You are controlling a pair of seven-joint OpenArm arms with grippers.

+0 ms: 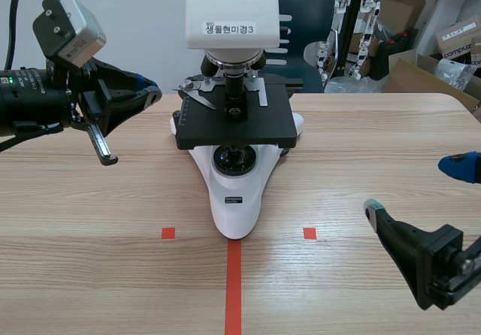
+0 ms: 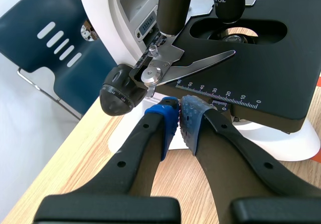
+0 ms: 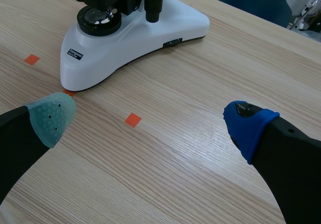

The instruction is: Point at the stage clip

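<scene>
We see the stage clip (image 2: 200,63), a thin silver metal arm tapering to a point. It lies flat on the matte black stage (image 2: 271,48) of the glossy white microscope (image 1: 234,200), just ahead of the left jaws. Those jaws are closed, their soft dotted blue pads (image 2: 169,123) meeting by the stage's edge. The right jaws stand wide open over the wood-grain tabletop (image 1: 98,275), well apart from the microscope.

A dark blue chair (image 1: 308,12) stands behind the wooden table (image 1: 376,147) — cardboard boxes (image 1: 412,76) piled beyond its far right corner
</scene>
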